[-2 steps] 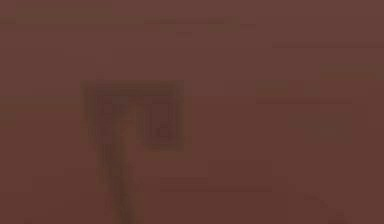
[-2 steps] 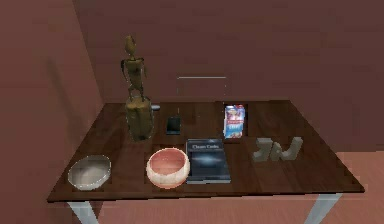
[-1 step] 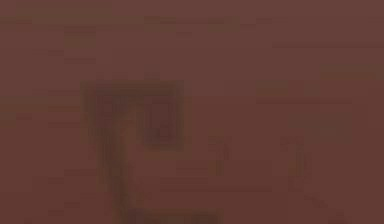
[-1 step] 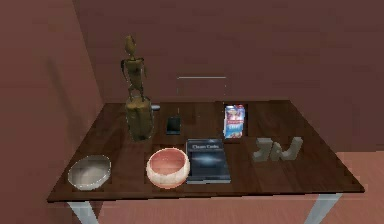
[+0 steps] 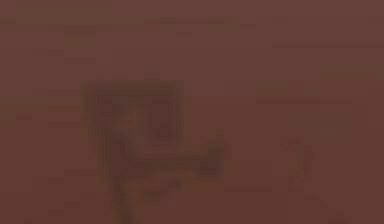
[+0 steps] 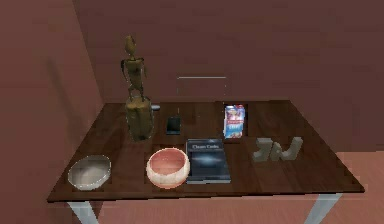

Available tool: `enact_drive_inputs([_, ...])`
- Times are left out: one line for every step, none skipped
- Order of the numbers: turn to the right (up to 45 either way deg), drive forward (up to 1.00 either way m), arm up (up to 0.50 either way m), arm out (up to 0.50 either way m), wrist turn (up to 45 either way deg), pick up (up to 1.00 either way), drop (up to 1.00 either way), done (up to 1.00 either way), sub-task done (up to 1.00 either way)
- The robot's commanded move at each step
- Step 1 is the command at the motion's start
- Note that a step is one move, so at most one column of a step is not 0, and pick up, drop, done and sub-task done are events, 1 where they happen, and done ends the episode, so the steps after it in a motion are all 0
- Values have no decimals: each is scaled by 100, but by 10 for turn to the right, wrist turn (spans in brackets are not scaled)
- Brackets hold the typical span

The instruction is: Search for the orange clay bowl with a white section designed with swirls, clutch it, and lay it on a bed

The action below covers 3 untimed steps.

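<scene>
An orange clay bowl (image 6: 168, 166) with a pale outside stands near the front edge of a dark wooden table (image 6: 300, 175) in the arm side view, a little left of the middle. To its left stands a shallower grey-white bowl (image 6: 89, 172). I cannot make out any swirl pattern on either one.
On the table are also a tall wooden statue (image 6: 137, 95) at the back left, a dark book (image 6: 208, 160) beside the orange bowl, a small dark flat thing (image 6: 174, 124), a blue and red box (image 6: 234, 122) and beige blocks (image 6: 277, 150). A reddish-brown wall (image 5: 200, 60) stands close ahead.
</scene>
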Motion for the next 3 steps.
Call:
enact_drive_inputs([0,0,0,26,0,0,0,0,0])
enact_drive_inputs([0,0,0,0,450,0,0,0,0])
enact_drive_inputs([0,0,0,0,450,0,0,0,0])
